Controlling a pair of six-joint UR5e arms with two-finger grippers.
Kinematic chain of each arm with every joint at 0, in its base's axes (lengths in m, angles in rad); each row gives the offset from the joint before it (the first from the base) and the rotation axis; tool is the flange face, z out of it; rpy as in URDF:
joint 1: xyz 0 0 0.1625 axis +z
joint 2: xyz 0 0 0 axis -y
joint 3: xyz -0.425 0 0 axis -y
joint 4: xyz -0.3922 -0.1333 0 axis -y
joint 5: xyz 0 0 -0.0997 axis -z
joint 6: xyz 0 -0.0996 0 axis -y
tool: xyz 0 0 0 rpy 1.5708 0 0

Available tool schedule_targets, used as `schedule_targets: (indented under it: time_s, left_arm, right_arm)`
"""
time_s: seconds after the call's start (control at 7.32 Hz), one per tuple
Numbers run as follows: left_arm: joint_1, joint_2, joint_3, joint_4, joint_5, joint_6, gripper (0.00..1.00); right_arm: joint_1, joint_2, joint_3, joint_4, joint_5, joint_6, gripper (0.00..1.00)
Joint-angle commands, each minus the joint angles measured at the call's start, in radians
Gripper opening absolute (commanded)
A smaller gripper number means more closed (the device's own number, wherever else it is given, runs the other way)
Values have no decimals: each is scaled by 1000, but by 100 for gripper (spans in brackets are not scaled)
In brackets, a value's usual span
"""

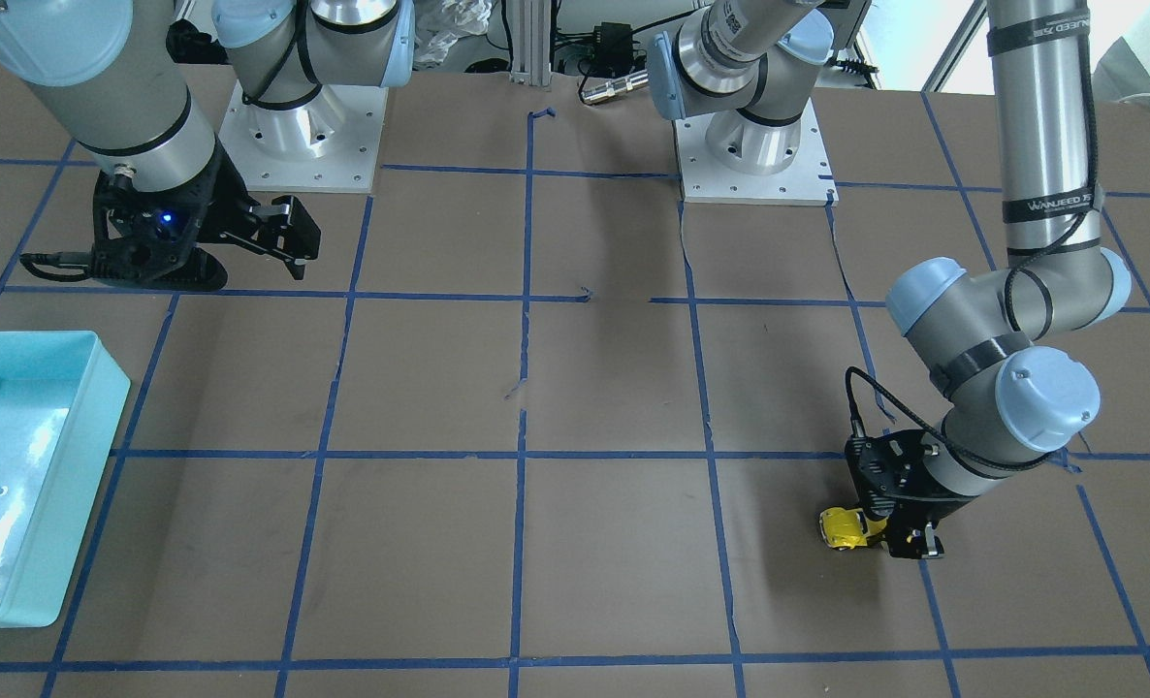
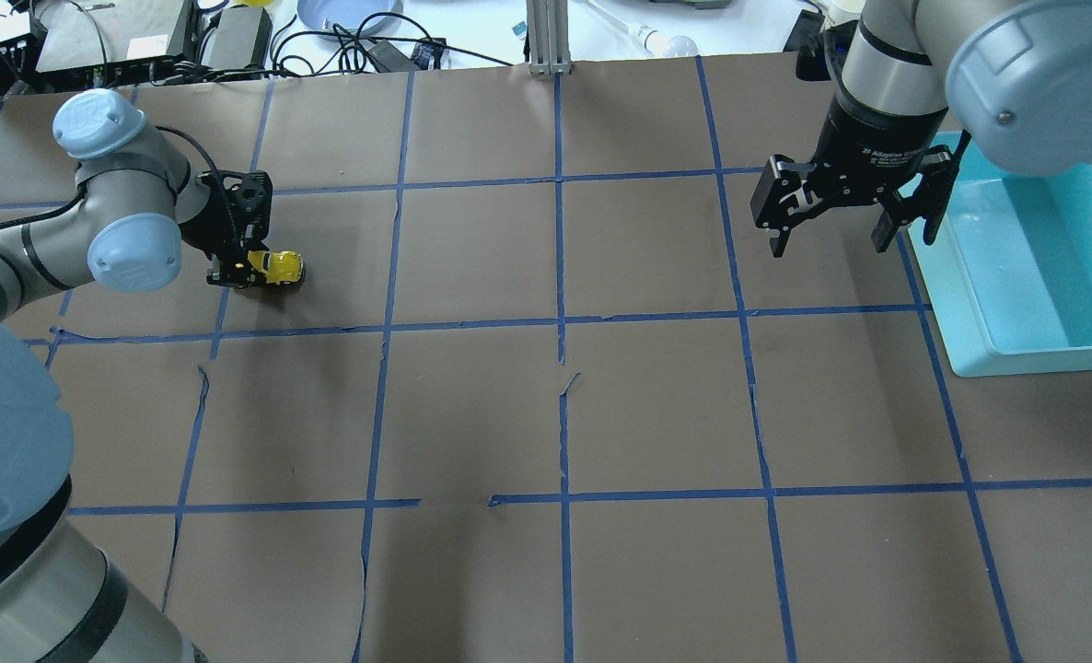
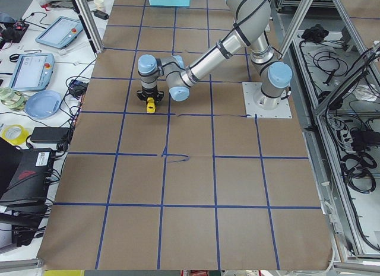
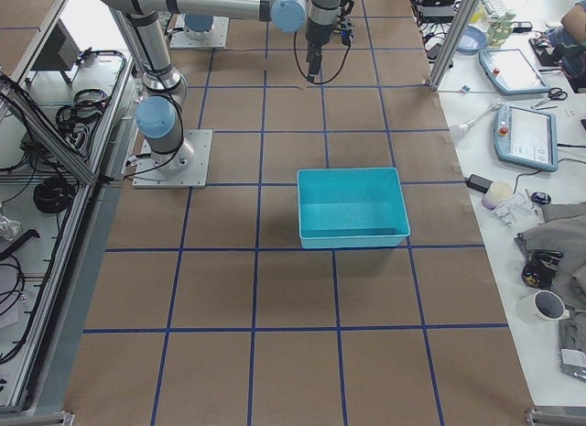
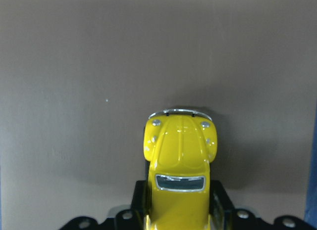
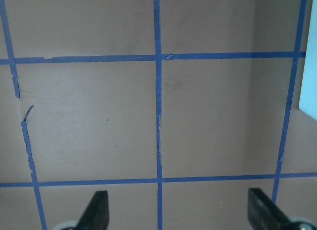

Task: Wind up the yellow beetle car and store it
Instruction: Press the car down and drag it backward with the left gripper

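Observation:
The yellow beetle car (image 2: 279, 268) sits on the brown table at the far left, held at its rear by my left gripper (image 2: 249, 271), which is shut on it. In the left wrist view the car (image 5: 179, 165) points away from the camera, its hood and bumper forward, its rear between the fingers. It also shows in the front view (image 1: 845, 528) and the left side view (image 3: 151, 105). My right gripper (image 2: 830, 232) is open and empty, hanging above the table beside the turquoise bin (image 2: 1043, 276). Its fingertips (image 6: 96, 210) show wide apart in the right wrist view.
The turquoise bin (image 1: 22, 475) is open-topped and stands at the table's right end. Blue tape lines (image 2: 560, 322) grid the brown paper. Cables, a plate and tablets lie beyond the far table edge (image 2: 353, 37).

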Motion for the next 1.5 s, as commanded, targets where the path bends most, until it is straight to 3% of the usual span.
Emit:
schedule_targets:
  time_s: [0.0,0.96,1.23,1.37]
  left_arm:
    - [35,1,-1,1,0,42,41]
    - [155,3,1,1,-23,220,43]
    - [155,12,4,-4,-18,204,100]
    - [155,14,4,-4,-13,203,100]
  right_arm:
    - [0,0,0,-5,2,1,100]
    - [-8,0,-3,-22,2,-8,100]
    - [-11,0,-3,-21,2,-8,100]
    - [-11,0,-3,-21,2,-8,100]
